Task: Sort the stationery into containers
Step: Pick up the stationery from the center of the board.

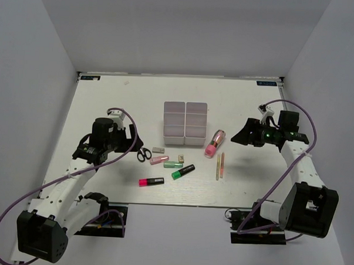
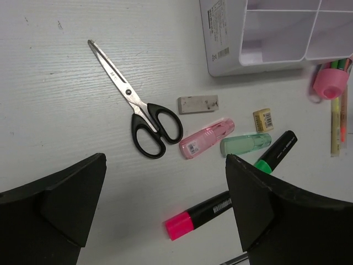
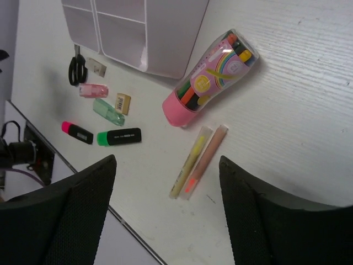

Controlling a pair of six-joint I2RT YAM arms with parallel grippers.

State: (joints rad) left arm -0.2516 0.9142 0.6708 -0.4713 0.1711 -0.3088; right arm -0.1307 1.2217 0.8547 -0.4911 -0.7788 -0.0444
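Note:
The white grid of containers (image 1: 184, 123) (image 2: 265, 33) (image 3: 138, 27) stands mid-table. In front of it the stationery lies loose: black-handled scissors (image 1: 144, 154) (image 2: 144, 118), a grey eraser (image 2: 198, 104), pink (image 2: 207, 138) and green (image 2: 245, 144) pastel markers, a green highlighter (image 1: 183, 171) (image 3: 118, 136), a pink highlighter (image 1: 151, 182) (image 2: 196, 217), a fat pink tube (image 1: 214, 143) (image 3: 209, 77) and two thin sticks (image 1: 220, 165) (image 3: 198, 160). My left gripper (image 1: 132, 143) (image 2: 165, 160) hovers open over the table near the scissors. My right gripper (image 1: 238, 138) (image 3: 166, 165) hangs open over bare table to the right of the sticks, holding nothing.
A small yellow eraser (image 2: 263, 120) lies between the green marker and the containers. The table's near edge (image 3: 132, 234) runs close below the sticks. White walls enclose the table on three sides.

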